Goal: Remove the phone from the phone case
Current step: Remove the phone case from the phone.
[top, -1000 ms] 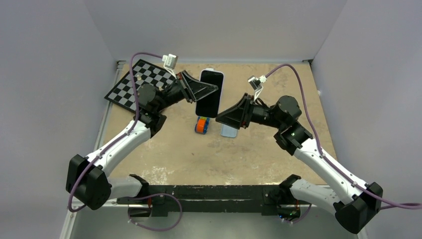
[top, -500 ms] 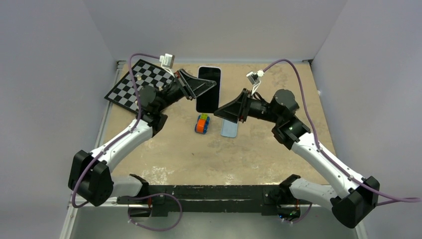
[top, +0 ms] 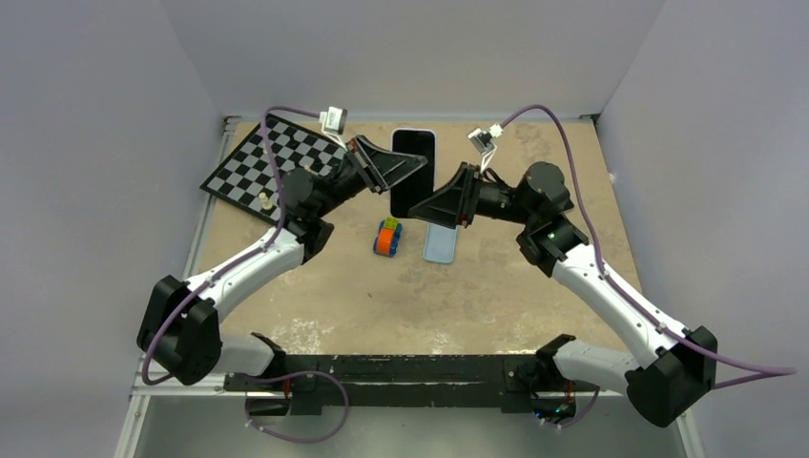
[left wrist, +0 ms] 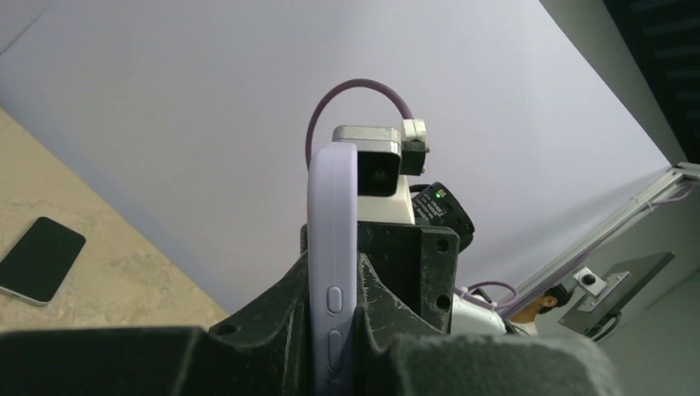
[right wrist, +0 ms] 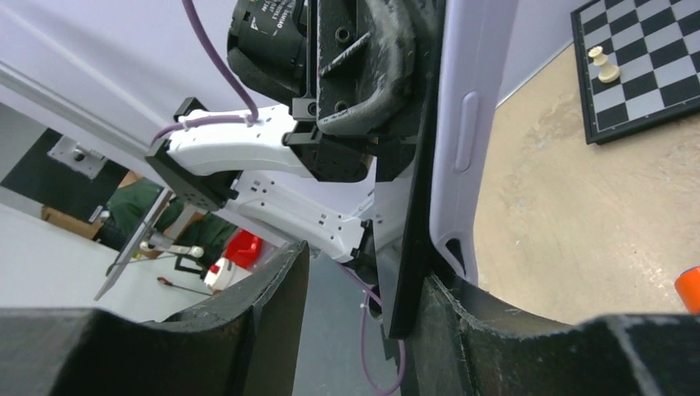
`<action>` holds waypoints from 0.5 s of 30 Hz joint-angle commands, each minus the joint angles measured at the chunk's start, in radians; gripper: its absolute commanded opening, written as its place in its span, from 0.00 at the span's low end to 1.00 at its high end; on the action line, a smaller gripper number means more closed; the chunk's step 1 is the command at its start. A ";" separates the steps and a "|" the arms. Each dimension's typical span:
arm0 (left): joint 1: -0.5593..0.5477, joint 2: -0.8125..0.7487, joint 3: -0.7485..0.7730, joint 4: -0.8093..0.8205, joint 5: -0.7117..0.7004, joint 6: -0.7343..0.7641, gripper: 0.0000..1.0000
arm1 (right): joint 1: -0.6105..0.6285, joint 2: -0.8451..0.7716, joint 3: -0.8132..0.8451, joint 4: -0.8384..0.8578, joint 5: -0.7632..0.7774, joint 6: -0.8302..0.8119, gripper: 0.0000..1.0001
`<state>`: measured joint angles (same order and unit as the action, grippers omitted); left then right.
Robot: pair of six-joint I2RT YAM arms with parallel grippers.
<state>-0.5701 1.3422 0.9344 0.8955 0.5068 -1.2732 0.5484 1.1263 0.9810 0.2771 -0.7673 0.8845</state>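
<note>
**A:** Where does the phone sit against the jaws?

**B:** The phone [top: 412, 153], in its lilac phone case [left wrist: 332, 214], is held up off the counter [top: 363, 296], upper middle of the overhead view. The left jaws are clamped tight on the case, one finger [left wrist: 388, 322] on each face, with the side buttons showing between them.

**A:** And the right side?

**B:** The right jaws stand partly open. The phone's end sits in their gap, close against the finger [right wrist: 470, 330] at lower right of that wrist view. The other finger [right wrist: 256, 330] is clear of it, so nothing is gripped there.

**A:** The count?

**B:** There is one cased phone. One pale blue flat slab [top: 440, 244] lies on the counter just below it. One orange, blue and green toy [top: 386, 238] sits beside the slab. One chessboard [top: 286, 153] lies at upper left, with two white chess pieces [right wrist: 607, 64] on it.
</note>
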 commanded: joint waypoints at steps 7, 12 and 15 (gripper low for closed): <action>-0.131 0.003 0.054 0.099 0.266 -0.059 0.00 | -0.078 0.035 -0.054 0.352 -0.027 0.193 0.23; -0.129 -0.086 0.064 -0.128 0.276 0.170 0.31 | -0.084 -0.016 -0.086 0.387 -0.044 0.243 0.00; -0.126 -0.161 0.066 -0.311 0.253 0.323 0.52 | -0.108 -0.065 -0.101 0.370 -0.045 0.269 0.00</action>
<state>-0.6331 1.3045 0.9611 0.7689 0.5903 -1.1484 0.4801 1.1217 0.8734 0.5243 -0.9115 1.0866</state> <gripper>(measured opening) 0.441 0.078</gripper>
